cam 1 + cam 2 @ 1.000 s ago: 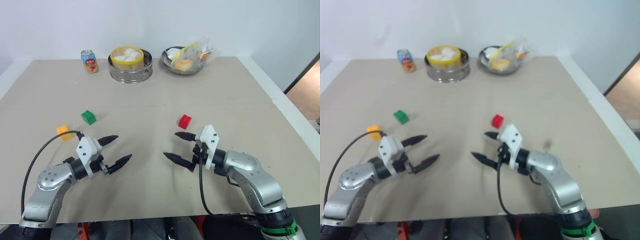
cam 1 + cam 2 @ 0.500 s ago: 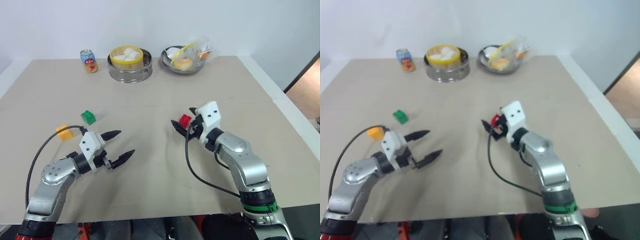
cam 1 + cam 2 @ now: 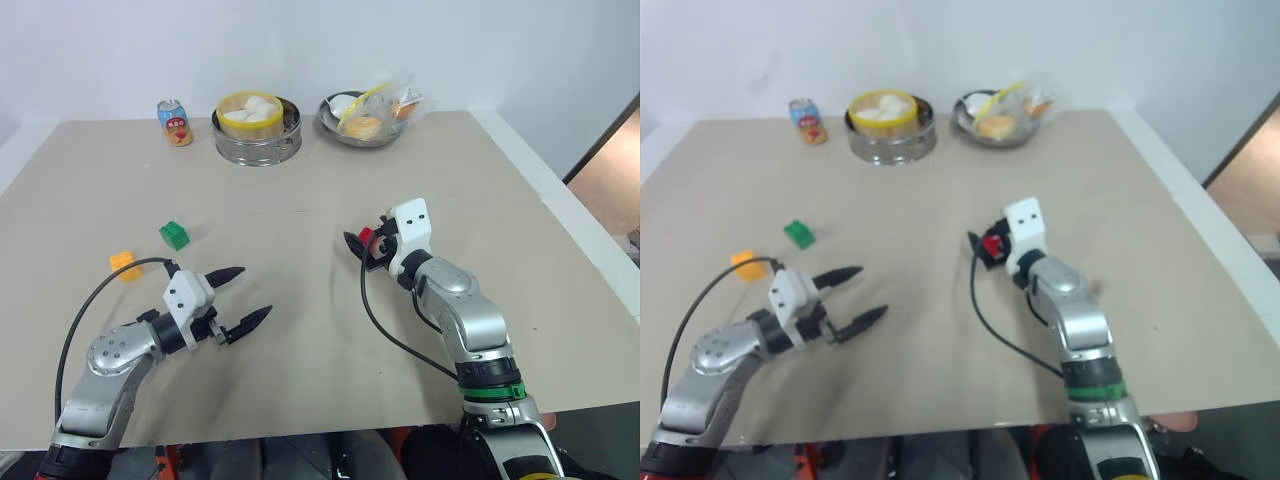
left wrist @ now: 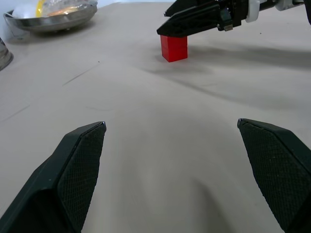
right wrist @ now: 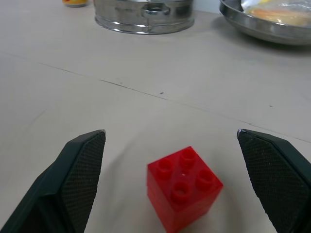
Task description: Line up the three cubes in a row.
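Right gripper (image 5: 171, 145): spread wide, empty.
Red cube (image 5: 184, 188): centred between the jaws, untouched.
Nearer arm: right.

The red cube (image 5: 183, 187) is glossy moulded plastic with round studs on top; the green cube (image 3: 175, 235) and yellow-orange cube (image 3: 125, 264) look like the same plastic, though they are too small to be sure; the table (image 3: 300, 330) has a matt beige surface with faint scuffs and a thin seam; the steamer pot (image 5: 144, 17) and bowl (image 5: 265, 28) are shiny polished metal; the right gripper's fingers (image 5: 80, 174) are black with a fine cross-hatched, matt texture; the left gripper's fingers (image 4: 80, 165) match; the can (image 3: 174, 122) is printed and glossy.
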You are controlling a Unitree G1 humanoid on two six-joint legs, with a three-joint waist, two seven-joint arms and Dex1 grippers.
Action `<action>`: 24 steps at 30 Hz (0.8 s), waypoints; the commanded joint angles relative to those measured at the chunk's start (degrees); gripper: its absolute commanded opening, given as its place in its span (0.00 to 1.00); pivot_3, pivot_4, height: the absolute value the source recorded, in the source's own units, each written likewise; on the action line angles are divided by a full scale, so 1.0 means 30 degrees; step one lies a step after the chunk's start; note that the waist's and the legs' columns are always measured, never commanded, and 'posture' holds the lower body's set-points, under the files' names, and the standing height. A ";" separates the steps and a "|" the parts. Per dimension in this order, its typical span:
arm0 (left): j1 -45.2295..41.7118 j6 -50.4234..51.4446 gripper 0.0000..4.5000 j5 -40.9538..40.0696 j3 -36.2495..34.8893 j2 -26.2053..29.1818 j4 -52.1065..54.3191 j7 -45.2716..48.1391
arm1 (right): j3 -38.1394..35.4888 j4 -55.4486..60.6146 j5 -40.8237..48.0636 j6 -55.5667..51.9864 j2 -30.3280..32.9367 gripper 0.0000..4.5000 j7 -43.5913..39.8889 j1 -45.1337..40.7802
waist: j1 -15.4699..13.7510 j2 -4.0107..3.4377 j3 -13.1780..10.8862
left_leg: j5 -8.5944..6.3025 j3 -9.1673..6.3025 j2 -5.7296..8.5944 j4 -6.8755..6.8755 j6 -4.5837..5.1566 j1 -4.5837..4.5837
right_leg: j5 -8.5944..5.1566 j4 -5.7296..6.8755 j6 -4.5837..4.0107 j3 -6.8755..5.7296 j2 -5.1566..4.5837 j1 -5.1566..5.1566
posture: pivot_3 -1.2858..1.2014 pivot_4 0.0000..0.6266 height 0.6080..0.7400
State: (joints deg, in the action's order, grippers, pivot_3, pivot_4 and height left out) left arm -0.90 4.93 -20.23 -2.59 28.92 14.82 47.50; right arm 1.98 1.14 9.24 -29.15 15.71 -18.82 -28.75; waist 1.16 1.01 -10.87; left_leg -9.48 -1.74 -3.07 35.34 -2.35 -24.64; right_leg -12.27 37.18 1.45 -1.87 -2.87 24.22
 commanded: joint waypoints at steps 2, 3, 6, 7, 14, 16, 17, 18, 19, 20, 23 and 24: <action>-0.0029 -0.0309 1.00 0.0006 0.0021 0.0012 0.0919 -0.0201 | -0.0376 0.0185 0.0019 0.0243 -0.0227 1.00 0.0255 -0.0297 | 0.0000 0.0000 0.0000 | 0.0000 0.0000 -0.0005 0.0000 0.0000 0.0001 | 0.0005 0.0000 -0.0003 0.0002 0.0005 0.0004 | 0.52 0.24 1.00; -0.0034 -0.0296 1.00 0.0024 0.0061 -0.0006 0.0951 -0.0228 | -0.0311 0.0144 -0.0018 0.0206 -0.0229 1.00 0.0247 -0.0237 | 0.0000 0.0000 0.0000 | 0.0000 0.0001 -0.0009 0.0001 0.0000 0.0002 | 0.0008 0.0000 -0.0006 0.0003 0.0009 0.0005 | 0.52 0.24 1.00; -0.0034 -0.0238 1.00 0.0081 0.0180 -0.0056 0.1006 -0.0296 | -0.0184 -0.0142 -0.0114 0.0257 -0.0380 1.00 0.0303 -0.0033 | 0.0001 -0.0001 0.0000 | 0.0001 0.0003 -0.0013 0.0001 0.0001 0.0002 | 0.0011 0.0000 -0.0008 0.0004 0.0013 0.0005 | 0.52 0.24 1.00; -0.0038 -0.0217 1.00 0.0085 0.0203 -0.0059 0.1019 -0.0318 | -0.0194 -0.0197 -0.0114 0.0237 -0.0420 1.00 0.0326 -0.0022 | 0.0000 0.0000 0.0000 | 0.0000 0.0004 -0.0016 0.0001 0.0001 0.0003 | 0.0011 0.0000 -0.0008 0.0004 0.0014 0.0006 | 0.52 0.24 1.00; 0.0067 -0.0133 1.00 0.0130 0.0379 -0.0129 0.1144 -0.0556 | -0.0476 -0.1281 -0.0108 0.0167 -0.0840 1.00 0.0748 -0.0235 | 0.0002 0.0000 0.0000 | 0.0000 0.0010 -0.0036 0.0002 0.0001 0.0002 | 0.0015 0.0000 -0.0014 0.0013 0.0037 0.0009 | 0.52 0.24 1.00; 0.0097 -0.0112 1.00 0.0130 0.0386 -0.0127 0.1158 -0.0625 | -0.0315 -0.1433 -0.0240 0.0292 -0.0817 1.00 0.0673 -0.0276 | 0.0002 0.0000 0.0000 | 0.0001 0.0013 -0.0048 0.0002 0.0001 0.0003 | 0.0018 0.0000 -0.0020 0.0016 0.0048 0.0012 | 0.52 0.24 1.00; 0.0119 -0.0125 1.00 0.0140 0.0398 -0.0115 0.1154 -0.0654 | -0.0290 -0.1509 -0.0233 0.0282 -0.0853 1.00 0.0648 -0.0301 | 0.0003 0.0000 0.0000 | 0.0000 0.0013 -0.0050 0.0002 0.0001 0.0004 | 0.0019 0.0000 -0.0021 0.0017 0.0052 0.0012 | 0.52 0.24 1.00; 0.0135 -0.0140 1.00 0.0142 0.0412 -0.0098 0.1148 -0.0690 | -0.0291 -0.1573 -0.0227 0.0290 -0.0898 1.00 0.0654 -0.0324 | 0.0004 0.0000 0.0000 | 0.0001 0.0013 -0.0057 0.0002 0.0001 0.0004 | 0.0020 0.0000 -0.0024 0.0020 0.0059 0.0014 | 0.52 0.24 1.00; 0.0166 -0.0154 1.00 0.0148 0.0426 -0.0082 0.1166 -0.0731 | -0.0290 -0.1607 -0.0184 0.0370 -0.0932 0.94 0.0582 -0.0330 | 0.0003 0.0000 0.0000 | 0.0000 0.0017 -0.0073 0.0002 0.0001 0.0005 | 0.0024 0.0000 -0.0030 0.0023 0.0072 0.0015 | 0.52 0.24 1.00; 0.0199 -0.0175 1.00 0.0153 0.0428 -0.0067 0.1178 -0.0766 | -0.0277 -0.1604 -0.0158 0.0397 -0.0953 0.88 0.0535 -0.0325 | 0.0003 -0.0001 0.0000 | 0.0001 0.0017 -0.0077 0.0002 0.0001 0.0005 | 0.0025 0.0000 -0.0033 0.0023 0.0077 0.0016 | 0.52 0.24 1.00; 0.0228 -0.0233 1.00 0.0178 0.0385 -0.0047 0.1117 -0.0828 | -0.0376 -0.1634 -0.0183 0.0400 -0.1085 0.68 0.0730 -0.0362 | 0.0004 0.0000 0.0000 | 0.0001 0.0016 -0.0106 0.0002 0.0001 0.0005 | 0.0030 0.0000 -0.0045 0.0026 0.0106 0.0023 | 0.52 0.24 1.00; 0.0233 -0.0253 1.00 0.0195 0.0371 -0.0042 0.1090 -0.0831 | -0.0389 -0.1640 -0.0184 0.0420 -0.1107 0.59 0.0741 -0.0379 | 0.0004 0.0000 0.0000 | 0.0000 0.0016 -0.0119 0.0002 0.0000 0.0006 | 0.0031 0.0000 -0.0051 0.0026 0.0120 0.0025 | 0.52 0.24 1.00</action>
State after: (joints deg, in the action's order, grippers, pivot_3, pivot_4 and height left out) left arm -0.34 4.96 -19.71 -0.85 28.42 16.38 45.39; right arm 1.79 -4.55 8.63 -28.98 12.67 -16.99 -28.66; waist 1.17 1.01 -10.87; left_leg -9.48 -1.70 -3.44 35.35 -2.35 -24.62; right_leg -12.17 37.18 1.29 -1.79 -2.49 24.29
